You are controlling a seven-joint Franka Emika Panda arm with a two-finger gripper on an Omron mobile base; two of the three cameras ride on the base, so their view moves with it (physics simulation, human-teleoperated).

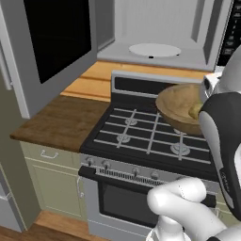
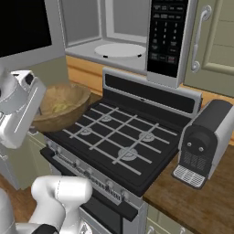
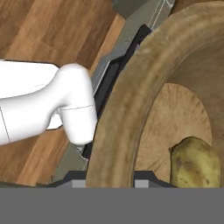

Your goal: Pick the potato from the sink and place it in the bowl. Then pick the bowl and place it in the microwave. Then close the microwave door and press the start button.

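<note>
Hand view: wooden bowl (image 3: 131, 109) rim wedged between the two finger tips at the bottom edge, jaws clamped on its wall, gripper (image 3: 109, 177) grasping it. Potato (image 3: 194, 162) inside the bowl, to one side of the gripped rim. Left base view: bowl (image 1: 181, 106) held aloft over the stove (image 1: 141, 136), below the open microwave (image 1: 160, 33).

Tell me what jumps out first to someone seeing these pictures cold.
A big wooden bowl hangs in the air over the stove, gripped by its rim, with a potato lying inside. Above the stove, the microwave stands open, its white turntable bare, and its door is swung wide to the left.
</note>
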